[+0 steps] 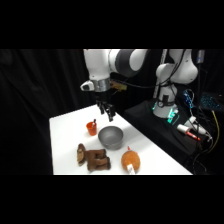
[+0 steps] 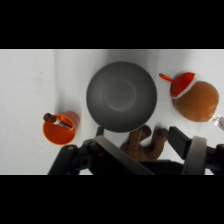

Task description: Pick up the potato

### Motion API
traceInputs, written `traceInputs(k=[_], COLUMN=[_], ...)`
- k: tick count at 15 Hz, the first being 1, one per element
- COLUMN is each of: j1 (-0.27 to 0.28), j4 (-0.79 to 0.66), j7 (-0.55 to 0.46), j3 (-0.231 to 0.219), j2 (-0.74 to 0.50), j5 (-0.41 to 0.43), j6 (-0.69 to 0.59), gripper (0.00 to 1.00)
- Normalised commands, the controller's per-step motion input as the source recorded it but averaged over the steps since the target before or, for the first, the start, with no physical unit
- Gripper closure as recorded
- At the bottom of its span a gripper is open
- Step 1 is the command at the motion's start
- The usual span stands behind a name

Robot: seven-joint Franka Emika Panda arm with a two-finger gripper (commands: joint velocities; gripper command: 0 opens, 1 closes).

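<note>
The potato (image 1: 130,161), an orange-brown oval lump with a whitish end, lies near the table's front edge, right of the plush toy. In the wrist view the potato (image 2: 198,100) sits at the right, a red and white piece at its upper left. My gripper (image 1: 106,112) hangs open over the table's back part, above and behind the grey bowl (image 1: 110,137), well away from the potato. In the wrist view the gripper (image 2: 152,159) holds nothing, and the bowl (image 2: 121,96) fills the middle.
A small orange cup (image 1: 91,128) with a stick in it stands left of the bowl, also seen as the cup (image 2: 60,128). A dark brown plush toy (image 1: 93,157) lies in front of the bowl; the toy (image 2: 145,142) shows between my fingers. Cables and gear sit right of the table.
</note>
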Motion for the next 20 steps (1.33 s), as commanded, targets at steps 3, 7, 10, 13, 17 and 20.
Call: traceInputs(k=[3,7,10,13,17,20], j1=[-0.022,0.059,0.137,0.142,0.115,0.055], j4=[-0.01,-0.07,-0.11,-0.1,-0.06,-0.05], j7=[0.03,-0.01,0.0,0.0,0.01,-0.02], j3=[0.025,0.098,0.147,0.143,0.105,0.074], j2=[-0.01,-0.02,-0.02,-0.01,0.06,0.12], j5=[-0.04,-0.048,-0.073,-0.058,-0.09,-0.01], j6=[0.06,0.14,0.19,0.22,0.31,0.32], gripper=[0.0,0.0,0.0,0.0,0.0,0.0])
